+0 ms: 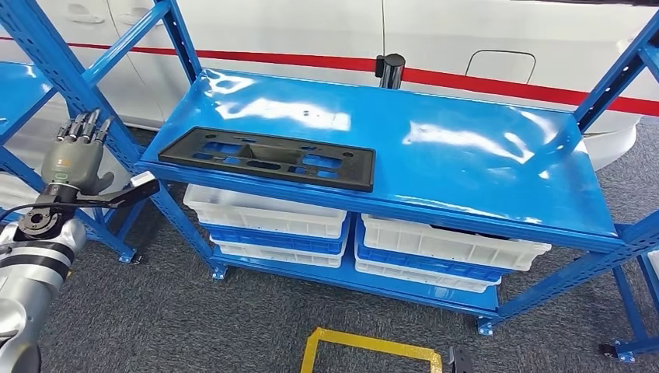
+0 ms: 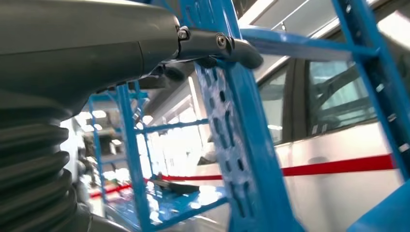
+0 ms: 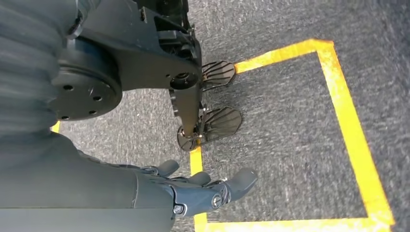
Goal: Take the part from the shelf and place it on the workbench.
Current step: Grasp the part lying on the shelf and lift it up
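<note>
A: Head view?
B: Black flat part (image 1: 268, 158) lying on the blue shelf (image 1: 435, 148), top level, left half, near the front edge. White bins (image 1: 264, 210) on the lower level, below it. White car body with red stripe (image 1: 466, 78) behind. Left hand (image 1: 76, 151) raised left of the shelf, beside the blue upright (image 1: 70, 78), well apart from the part. Fingers straight, held close together, gripping nothing.

A: Left wrist view?
B: Left hand close to the perforated blue upright (image 2: 237, 145), one dark finger (image 2: 227, 46) extended across it. Nothing held. Car door and red stripe (image 2: 338, 166) beyond.

A: Right wrist view?
B: Right hand (image 3: 193, 188) hanging low over grey carpet (image 3: 290, 121), above a yellow tape line (image 3: 348, 130). Fingers loosely extended, apart, empty.
</note>
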`<state>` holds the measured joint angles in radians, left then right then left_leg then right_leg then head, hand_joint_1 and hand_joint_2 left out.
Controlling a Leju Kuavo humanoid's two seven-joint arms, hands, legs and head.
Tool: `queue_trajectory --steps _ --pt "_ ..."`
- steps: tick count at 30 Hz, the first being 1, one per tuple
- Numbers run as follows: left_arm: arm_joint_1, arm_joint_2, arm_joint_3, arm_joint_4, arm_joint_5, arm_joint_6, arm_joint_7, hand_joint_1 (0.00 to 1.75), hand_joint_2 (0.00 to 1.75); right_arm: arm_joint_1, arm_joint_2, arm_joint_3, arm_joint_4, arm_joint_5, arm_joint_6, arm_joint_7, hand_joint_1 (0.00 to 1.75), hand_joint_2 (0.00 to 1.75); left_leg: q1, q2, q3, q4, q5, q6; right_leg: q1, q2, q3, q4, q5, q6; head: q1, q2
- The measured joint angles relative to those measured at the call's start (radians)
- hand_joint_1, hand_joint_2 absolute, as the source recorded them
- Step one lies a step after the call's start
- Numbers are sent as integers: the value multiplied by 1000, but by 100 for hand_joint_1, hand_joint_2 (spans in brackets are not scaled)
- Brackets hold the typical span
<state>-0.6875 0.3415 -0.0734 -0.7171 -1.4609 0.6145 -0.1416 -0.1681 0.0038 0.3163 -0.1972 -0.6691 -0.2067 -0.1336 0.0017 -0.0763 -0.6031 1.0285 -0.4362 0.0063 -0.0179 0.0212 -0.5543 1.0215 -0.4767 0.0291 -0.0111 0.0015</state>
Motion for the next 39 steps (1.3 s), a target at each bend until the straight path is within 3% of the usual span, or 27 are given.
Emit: queue_trajectory --steps 8,16,39 --pt "-52 -50 -59 99 -58 27 33 0 175 -17 6 14 0 8 8 2 0 175 0 -13 -1 0 6 0 0 -11 -7 -1 1 0 0 0" --pt "-63 -84 -87 122 -64 34 32 0 175 -19 5 16 1 8 8 2 0 175 0 4 -8 0 12 -1 0 3 -7 0 11 2 0 0" --pt "-44 -167 -137 25 -80 44 38 0 175 -20 5 18 3 16 14 -4 0 175 0 4 -9 0 11 -1 0 2 -9 0 12 2 0 0"
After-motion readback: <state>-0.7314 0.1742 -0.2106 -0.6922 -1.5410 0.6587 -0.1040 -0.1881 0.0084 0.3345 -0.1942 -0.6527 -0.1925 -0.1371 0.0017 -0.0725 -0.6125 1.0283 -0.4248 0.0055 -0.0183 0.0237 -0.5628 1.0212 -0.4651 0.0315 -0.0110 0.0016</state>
